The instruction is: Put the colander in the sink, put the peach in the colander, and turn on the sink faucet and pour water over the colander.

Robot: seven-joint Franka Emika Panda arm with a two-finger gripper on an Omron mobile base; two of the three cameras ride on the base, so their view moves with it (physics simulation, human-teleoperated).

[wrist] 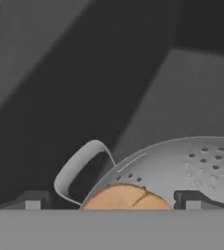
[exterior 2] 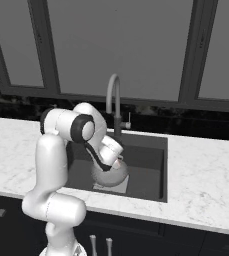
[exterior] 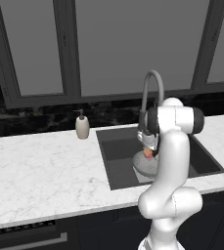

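A white marble counter ran below dark windows. Over the sink, the gripper had jaws spread wide, straddling the peach in the colander.

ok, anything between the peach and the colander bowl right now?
Nothing visible. The peach sits between the end effector fingertips directly over the colander, which is already in the sink. Whether the peach touches the bowl yet cannot be told.

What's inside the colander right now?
The peach sits over the colander bowl, between the gripper fingertips, which stand apart on either side. Whether it rests on the bottom is hidden; the arm covers part of the bowl in the base views.
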